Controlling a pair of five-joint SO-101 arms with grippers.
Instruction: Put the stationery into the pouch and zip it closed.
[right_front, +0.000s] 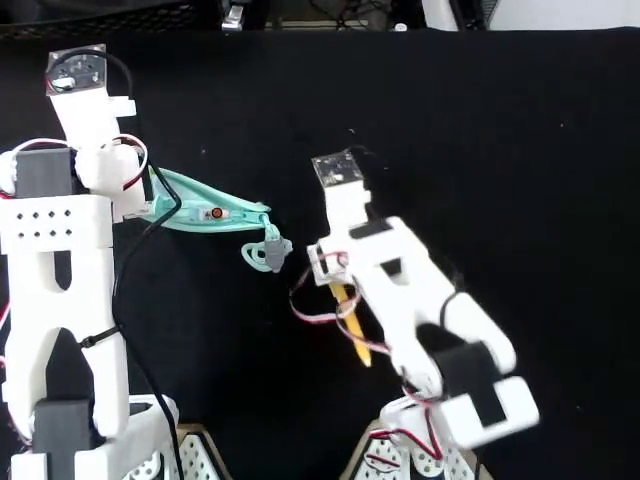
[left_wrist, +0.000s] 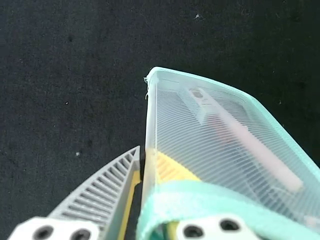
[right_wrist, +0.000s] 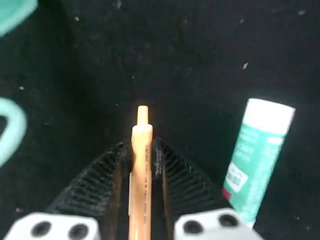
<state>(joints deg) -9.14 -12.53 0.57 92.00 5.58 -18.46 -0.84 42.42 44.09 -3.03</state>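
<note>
The right gripper is clamping a slim orange plastic pen, with a green-and-white glue stick lying just beside it. The left gripper is pinching one end of the translucent mint-green zip pouch, apart from the pen, over the black tabletop.

pen: mostly under right arm | pouch: end behind left arm

High camera looks down over the table; both wrist cameras face it closely.
</note>
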